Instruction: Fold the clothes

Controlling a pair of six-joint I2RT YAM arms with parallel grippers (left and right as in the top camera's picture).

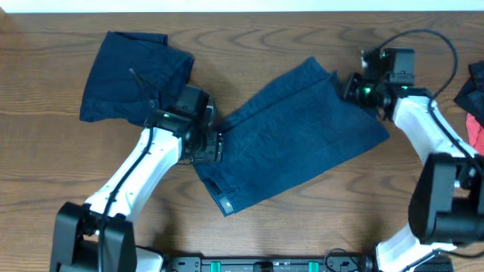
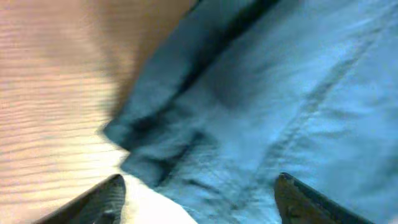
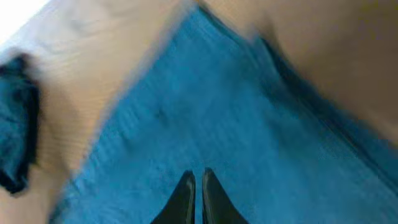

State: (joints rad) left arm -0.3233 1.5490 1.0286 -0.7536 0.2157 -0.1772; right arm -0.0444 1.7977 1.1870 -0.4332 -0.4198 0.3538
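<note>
Dark navy shorts [image 1: 302, 136] lie spread flat at the table's middle. My left gripper [image 1: 212, 143] is at their left edge; in the left wrist view its fingers [image 2: 199, 199] are wide open over the rumpled hem [image 2: 298, 93], with a white patch between them. My right gripper [image 1: 348, 87] is at the shorts' top right corner. In the right wrist view its fingers [image 3: 198, 177] are pressed together just above the flat blue fabric [image 3: 217, 112], which is not bunched at the tips. A second navy garment [image 1: 128, 75] lies folded at the back left.
A coral-red piece [image 1: 476, 128] and a dark piece [image 1: 473, 87] lie at the right edge. A dark garment [image 3: 15, 124] shows at the left of the right wrist view. Bare wood [image 1: 60, 166] surrounds the shorts.
</note>
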